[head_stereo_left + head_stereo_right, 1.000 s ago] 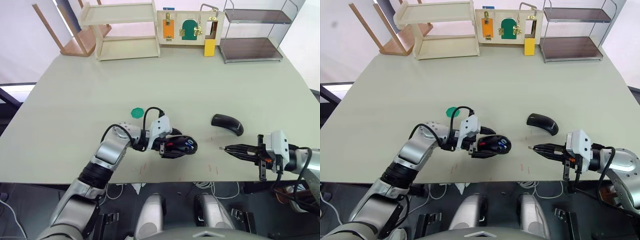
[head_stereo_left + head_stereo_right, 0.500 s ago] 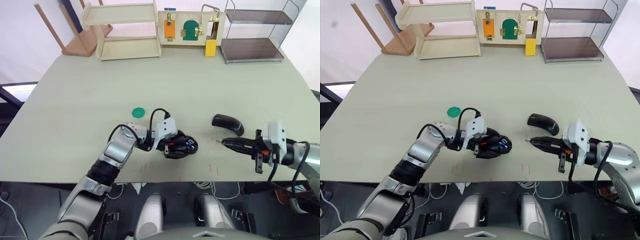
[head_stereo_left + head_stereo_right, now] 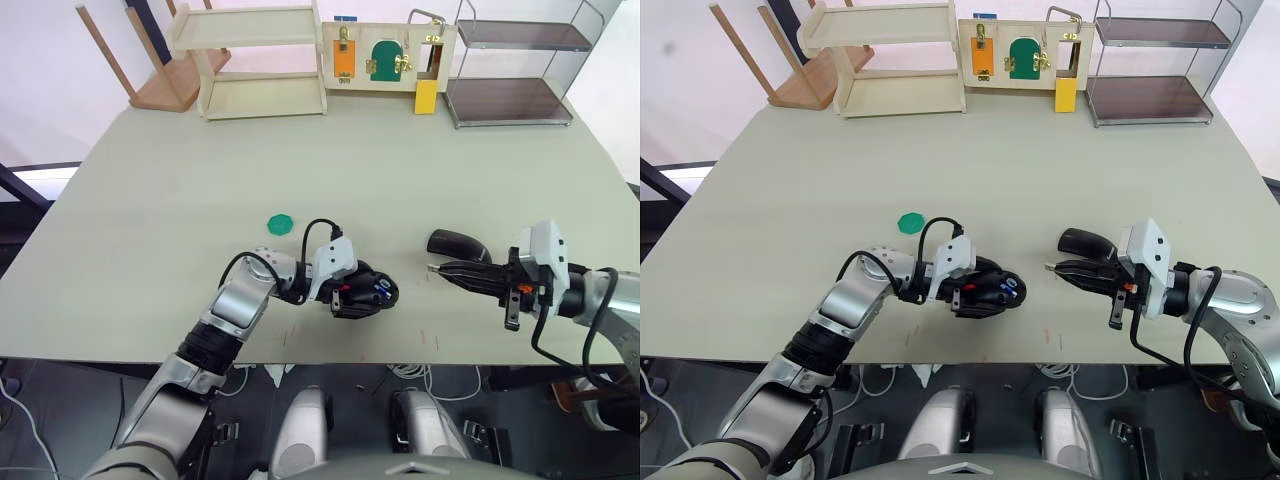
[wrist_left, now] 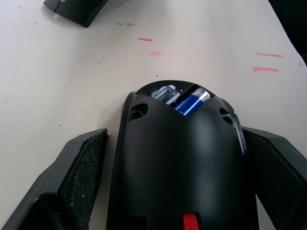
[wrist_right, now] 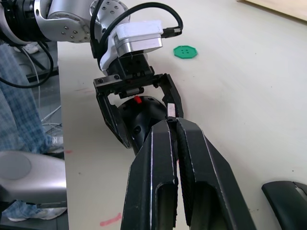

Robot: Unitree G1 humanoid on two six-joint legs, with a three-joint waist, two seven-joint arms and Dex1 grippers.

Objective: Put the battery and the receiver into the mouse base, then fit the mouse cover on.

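Note:
The black mouse base (image 3: 365, 292) lies near the table's front edge, with the blue battery (image 4: 192, 101) in its hollow beside a silvery part. My left gripper (image 3: 362, 296) is shut on the mouse base, one finger along each side. The glossy mouse cover (image 3: 455, 243) rests on the table to the right. My right gripper (image 3: 432, 268) hovers just in front of the cover, pointing at the base. It is shut, with a small pale piece, apparently the receiver (image 5: 171, 110), pinched at its tips.
A green disc (image 3: 279, 222) lies behind and left of the base. At the far edge stand a wooden shelf (image 3: 260, 60), a latch board (image 3: 385, 55) and a wire rack (image 3: 510, 60). Red marks dot the table (image 3: 200, 180) near its front edge.
My right gripper, still shut, has moved away from the front edge and slightly left, ending up close to the cover. The left gripper has kept hold of the base.

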